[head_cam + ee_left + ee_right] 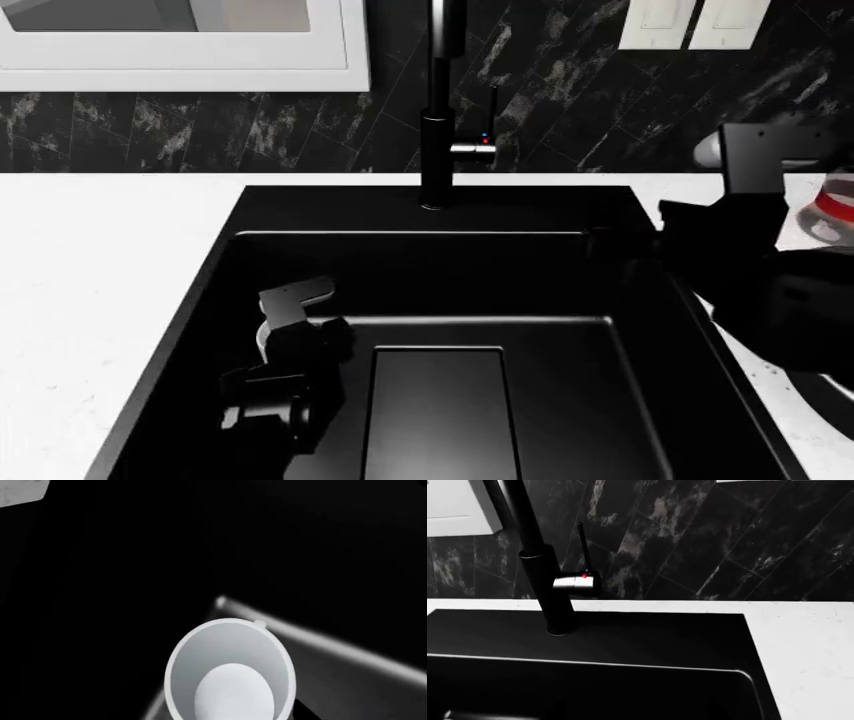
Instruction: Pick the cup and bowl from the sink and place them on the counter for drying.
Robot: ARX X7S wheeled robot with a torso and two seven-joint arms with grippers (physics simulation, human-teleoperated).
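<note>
Cup (230, 672) fills the left wrist view's lower centre, inside the sink (534, 290); fingers' state on both arms cannot be told.

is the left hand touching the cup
Cannot tell. The left wrist view shows the cup close below the camera, but no fingers are in frame. In the head view the left hand is down in the sink and hides the cup.
</note>
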